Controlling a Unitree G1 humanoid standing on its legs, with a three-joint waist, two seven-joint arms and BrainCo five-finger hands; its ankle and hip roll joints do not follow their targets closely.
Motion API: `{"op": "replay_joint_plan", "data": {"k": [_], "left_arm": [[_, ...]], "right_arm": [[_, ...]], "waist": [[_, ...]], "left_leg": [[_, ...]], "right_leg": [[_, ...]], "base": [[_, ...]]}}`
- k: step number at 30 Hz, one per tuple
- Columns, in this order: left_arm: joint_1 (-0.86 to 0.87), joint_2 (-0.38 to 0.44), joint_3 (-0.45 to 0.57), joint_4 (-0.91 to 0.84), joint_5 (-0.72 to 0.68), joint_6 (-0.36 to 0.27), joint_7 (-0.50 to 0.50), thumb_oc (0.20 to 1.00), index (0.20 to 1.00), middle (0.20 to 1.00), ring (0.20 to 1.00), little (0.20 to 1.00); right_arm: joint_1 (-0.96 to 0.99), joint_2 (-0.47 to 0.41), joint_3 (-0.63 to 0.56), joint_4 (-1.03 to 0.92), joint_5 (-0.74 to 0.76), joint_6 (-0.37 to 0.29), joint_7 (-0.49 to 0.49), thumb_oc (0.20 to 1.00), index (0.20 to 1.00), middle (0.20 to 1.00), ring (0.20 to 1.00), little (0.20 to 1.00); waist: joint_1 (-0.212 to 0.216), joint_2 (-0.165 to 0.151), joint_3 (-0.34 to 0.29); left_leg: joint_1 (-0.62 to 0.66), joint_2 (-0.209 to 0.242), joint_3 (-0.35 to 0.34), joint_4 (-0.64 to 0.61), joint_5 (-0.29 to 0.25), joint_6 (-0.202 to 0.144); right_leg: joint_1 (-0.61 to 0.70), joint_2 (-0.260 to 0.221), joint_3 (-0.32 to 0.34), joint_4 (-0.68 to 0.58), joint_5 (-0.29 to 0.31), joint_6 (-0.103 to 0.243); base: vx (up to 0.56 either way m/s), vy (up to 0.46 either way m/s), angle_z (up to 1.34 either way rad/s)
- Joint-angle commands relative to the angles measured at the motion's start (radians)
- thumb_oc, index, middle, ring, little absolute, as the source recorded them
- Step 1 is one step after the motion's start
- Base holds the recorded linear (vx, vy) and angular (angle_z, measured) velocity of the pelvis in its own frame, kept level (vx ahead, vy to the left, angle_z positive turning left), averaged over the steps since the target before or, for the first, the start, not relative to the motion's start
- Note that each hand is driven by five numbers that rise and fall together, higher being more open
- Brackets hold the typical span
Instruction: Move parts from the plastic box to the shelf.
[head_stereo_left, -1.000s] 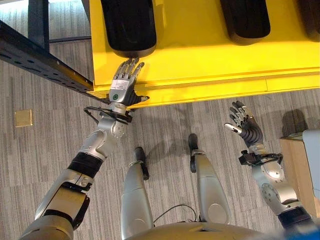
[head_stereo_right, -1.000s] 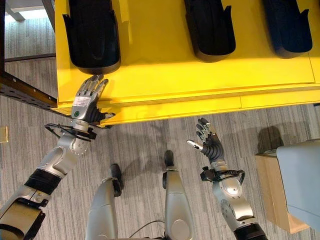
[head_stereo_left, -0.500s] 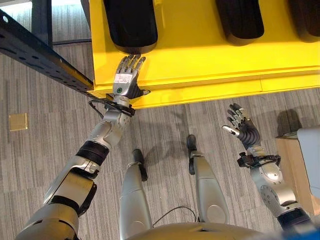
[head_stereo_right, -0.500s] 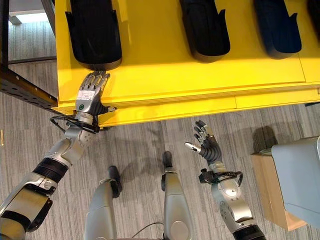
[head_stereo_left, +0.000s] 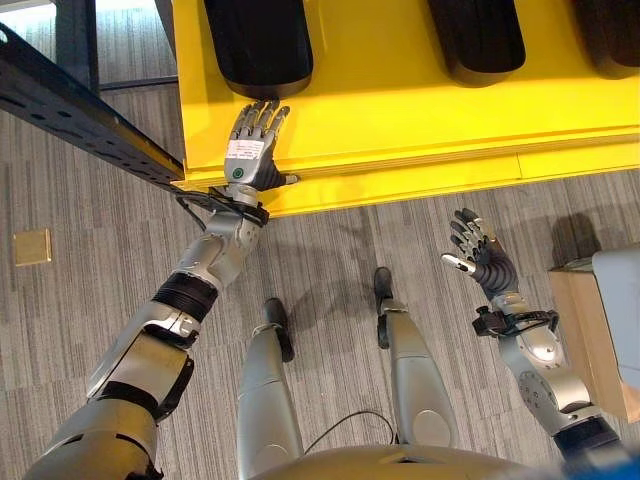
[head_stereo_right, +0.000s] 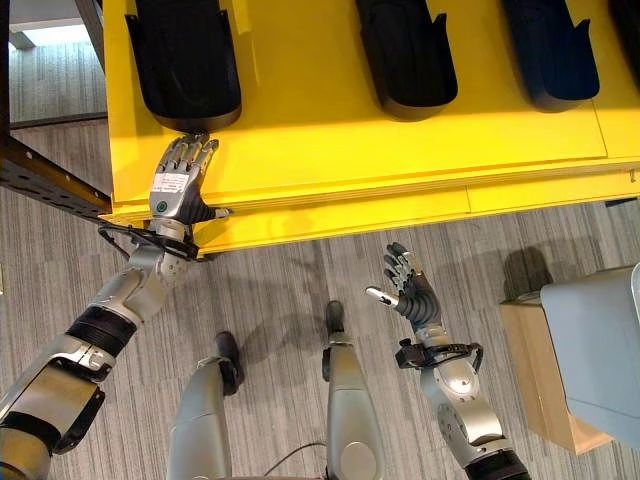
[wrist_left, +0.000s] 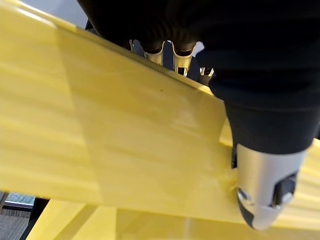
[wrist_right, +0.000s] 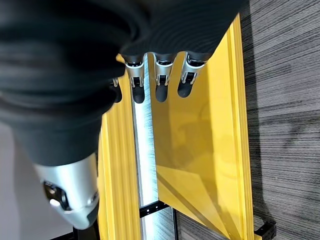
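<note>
A yellow shelf (head_stereo_left: 400, 110) carries four black moulded parts (head_stereo_right: 185, 60) (head_stereo_right: 405, 55) (head_stereo_right: 548, 50) in a row. My left hand (head_stereo_left: 248, 160) lies flat on the shelf's front left corner, open, its straight fingertips against the leftmost black part (head_stereo_left: 258, 45). In the left wrist view its fingers (wrist_left: 170, 52) and thumb (wrist_left: 265, 195) rest on the yellow board and hold nothing. My right hand (head_stereo_right: 408, 290) hovers over the floor in front of the shelf, open and empty, fingers spread. Its fingers (wrist_right: 160, 80) point at the shelf in the right wrist view.
A grey plastic box (head_stereo_right: 600, 350) stands on a tan stand (head_stereo_right: 530, 360) at the right edge. A black steel beam (head_stereo_left: 70, 110) runs along the left of the shelf. A small brass plate (head_stereo_left: 32, 248) is set in the grey striped floor.
My left hand has slid further onto the shelf, toward the leftmost black part. The right hand has stayed open in about the same place. The view has shifted slightly.
</note>
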Motion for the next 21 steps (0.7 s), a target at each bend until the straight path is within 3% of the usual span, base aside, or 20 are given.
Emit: {"op": "replay_joint_plan", "data": {"k": [1,6,10,14,21], "left_arm": [[-0.068,-0.012,0.013,0.151,-0.065,0.04,-0.044,1.0,1.0,1.0,1.0,1.0],[-0.041,-0.024,0.005,0.13,-0.074,0.024,-0.062,1.0,1.0,1.0,1.0,1.0],[0.046,-0.052,0.0,0.057,-0.1,-0.025,-0.105,1.0,1.0,1.0,1.0,1.0],[0.202,-0.091,0.033,-0.061,-0.251,-0.118,-0.183,1.0,1.0,1.0,1.0,1.0],[0.338,-0.102,0.065,-0.13,-0.432,-0.176,-0.245,1.0,1.0,1.0,1.0,1.0]], "right_arm": [[0.022,-0.07,-0.037,-0.066,0.013,-0.036,0.006,1.0,1.0,1.0,1.0,1.0],[0.023,-0.068,-0.037,-0.067,0.014,-0.036,0.007,1.0,1.0,1.0,1.0,1.0],[0.015,-0.054,-0.037,-0.063,0.011,-0.036,0.001,1.0,1.0,1.0,1.0,1.0],[0.005,-0.036,-0.047,-0.06,0.005,-0.036,-0.004,1.0,1.0,1.0,1.0,1.0],[-0.001,-0.021,-0.04,-0.054,0.003,-0.041,-0.012,1.0,1.0,1.0,1.0,1.0]], "waist": [[-0.032,0.037,0.012],[-0.031,0.038,0.015],[-0.022,0.038,0.019],[-0.009,0.037,0.019],[0.004,0.038,0.016]], "left_leg": [[-0.001,0.04,-0.082,-0.062,0.041,-0.05],[0.0,0.039,-0.082,-0.065,0.043,-0.049],[0.004,0.036,-0.085,-0.065,0.042,-0.047],[0.012,0.032,-0.086,-0.069,0.04,-0.044],[0.029,0.025,-0.09,-0.079,0.042,-0.041]], "right_leg": [[0.047,-0.017,-0.01,0.134,-0.091,-0.006],[0.05,-0.018,-0.011,0.132,-0.092,-0.005],[0.058,-0.018,-0.014,0.131,-0.091,-0.006],[0.071,-0.018,-0.014,0.128,-0.093,-0.009],[0.097,-0.021,-0.021,0.12,-0.091,-0.009]], "base": [[0.0,0.0,0.0],[0.0,0.0,0.0],[0.0,0.0,0.0],[0.0,-0.002,0.01],[0.0,-0.003,0.02]]}}
